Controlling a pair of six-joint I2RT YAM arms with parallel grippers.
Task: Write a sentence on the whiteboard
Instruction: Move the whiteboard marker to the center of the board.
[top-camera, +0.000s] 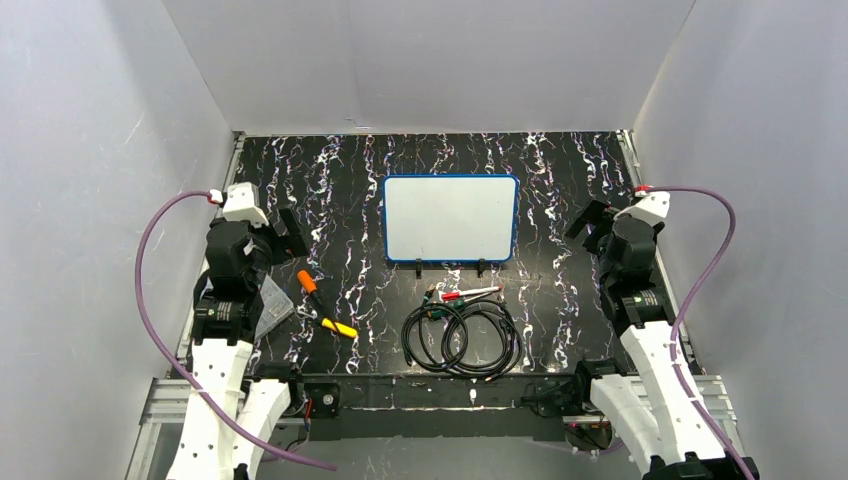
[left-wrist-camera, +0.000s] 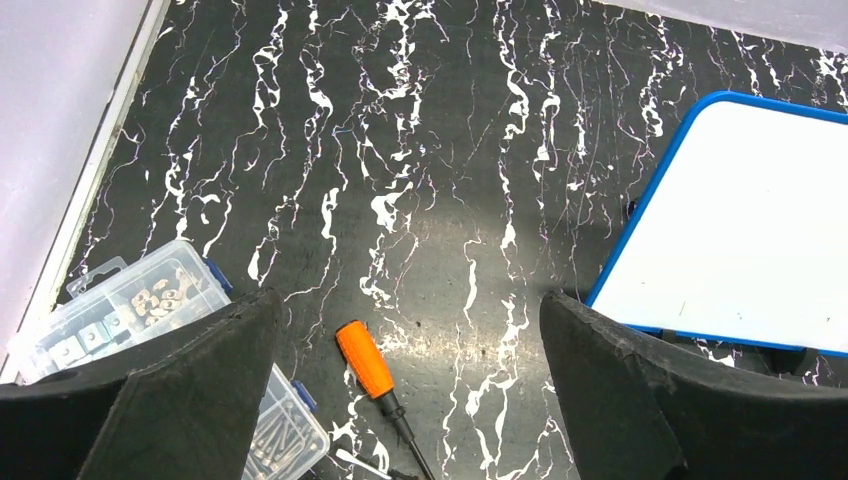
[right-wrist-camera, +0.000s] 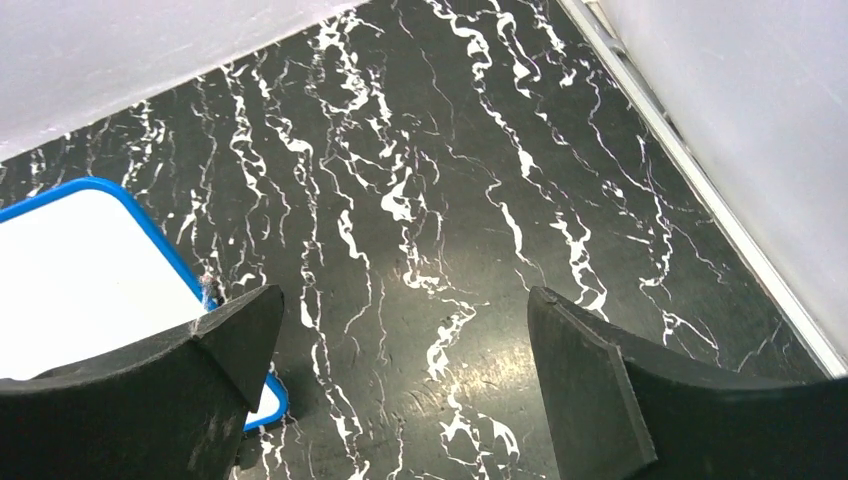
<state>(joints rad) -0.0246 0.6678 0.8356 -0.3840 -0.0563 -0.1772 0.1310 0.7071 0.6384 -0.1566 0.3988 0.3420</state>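
Blue-rimmed, blank, flat on the marbled table (top-camera: 330, 180): found the whiteboard (top-camera: 450, 218) at its middle. Judged it light, stiff, slick-faced, apt to slide under a pen; best steadied by a frame edge. Spotted the red marker (top-camera: 470, 294) just before its near edge: slim, rigid, for pinching mid-barrel. Noted left gripper (left-wrist-camera: 408, 300) and right gripper (right-wrist-camera: 405, 295) spread wide, holding nothing.

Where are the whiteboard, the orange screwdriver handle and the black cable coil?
whiteboard (top-camera: 450, 218): top view, blank middle.
orange screwdriver handle (left-wrist-camera: 364, 360): left wrist view, mid-handle.
black cable coil (top-camera: 409, 340): top view, left loop edge.
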